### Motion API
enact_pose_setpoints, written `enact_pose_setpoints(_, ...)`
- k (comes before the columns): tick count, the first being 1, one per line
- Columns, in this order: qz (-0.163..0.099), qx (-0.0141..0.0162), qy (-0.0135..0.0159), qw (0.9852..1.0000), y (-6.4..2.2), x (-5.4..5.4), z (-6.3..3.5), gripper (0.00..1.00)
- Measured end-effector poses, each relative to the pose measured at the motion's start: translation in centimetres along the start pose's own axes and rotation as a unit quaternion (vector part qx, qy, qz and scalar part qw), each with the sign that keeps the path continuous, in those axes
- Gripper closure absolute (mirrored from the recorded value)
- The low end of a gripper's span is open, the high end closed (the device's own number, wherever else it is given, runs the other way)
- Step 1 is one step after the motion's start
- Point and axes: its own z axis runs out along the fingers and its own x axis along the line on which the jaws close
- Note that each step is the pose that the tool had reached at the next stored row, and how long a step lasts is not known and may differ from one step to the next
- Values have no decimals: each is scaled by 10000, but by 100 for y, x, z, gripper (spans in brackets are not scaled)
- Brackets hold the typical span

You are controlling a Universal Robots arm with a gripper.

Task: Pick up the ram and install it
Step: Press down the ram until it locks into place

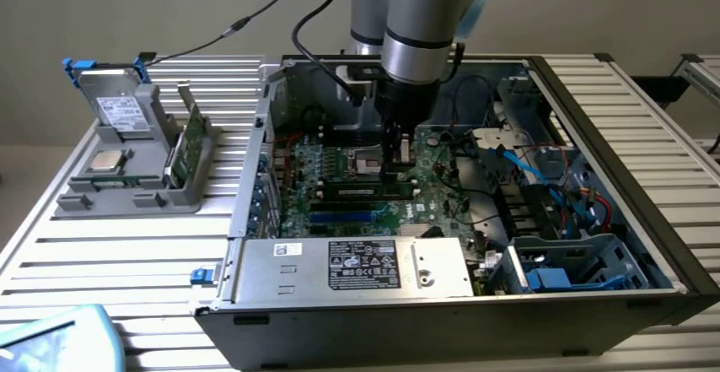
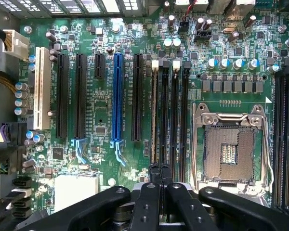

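While fingers (image 2: pixel 160 185) sit closed | ram (image 2: pixel 156 115) seated in slot, directly beneath fingertips

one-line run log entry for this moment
pincer: shut | position: over memory slots on motherboard | ram: lying in slot | case: open

I see the pincer (image 1: pixel 396 168) closed, reaching down into the open computer case (image 1: pixel 630 245), right over the ram (image 1: pixel 362 191) seated on the motherboard (image 1: pixel 337 165).
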Motion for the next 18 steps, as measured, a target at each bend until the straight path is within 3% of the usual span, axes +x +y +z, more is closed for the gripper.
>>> enact_pose_setpoints(18,1,24,3,10000,-4,-3,49,89)
